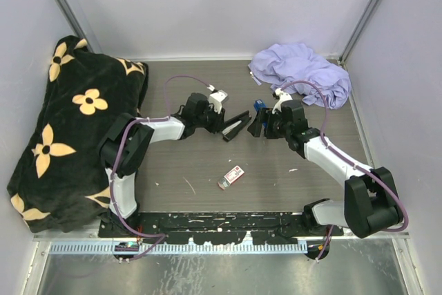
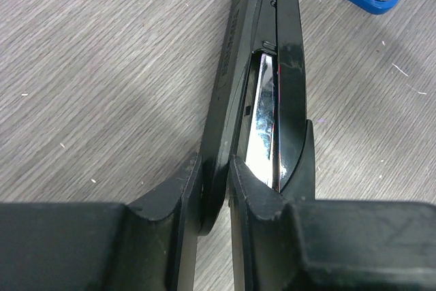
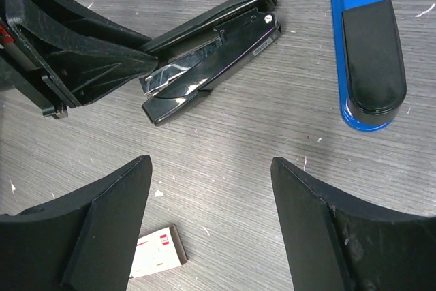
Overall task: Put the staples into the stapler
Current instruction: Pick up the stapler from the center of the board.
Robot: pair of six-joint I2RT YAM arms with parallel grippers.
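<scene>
A black stapler (image 1: pixel 236 126) lies mid-table, swung open so its chrome staple channel (image 2: pixel 262 93) shows. My left gripper (image 2: pixel 214 165) is shut on the stapler's black top cover, one finger on each side, near the end away from the hinge. In the right wrist view the same stapler (image 3: pixel 211 66) lies with the left gripper (image 3: pixel 75 59) on its cover. My right gripper (image 3: pixel 211 165) hangs open over bare table, holding nothing. The staples (image 3: pixel 153 253), a small white box with a red label, lie beside its left finger. From above, the staples (image 1: pixel 231 177) sit nearer the front edge.
A blue stapler (image 3: pixel 364 46) lies just right of the black one, close to my right gripper (image 1: pixel 257 126). A black blanket with cream flowers (image 1: pixel 69 129) covers the left side. A lavender cloth (image 1: pixel 304 70) is bunched at the back right. White walls enclose the table.
</scene>
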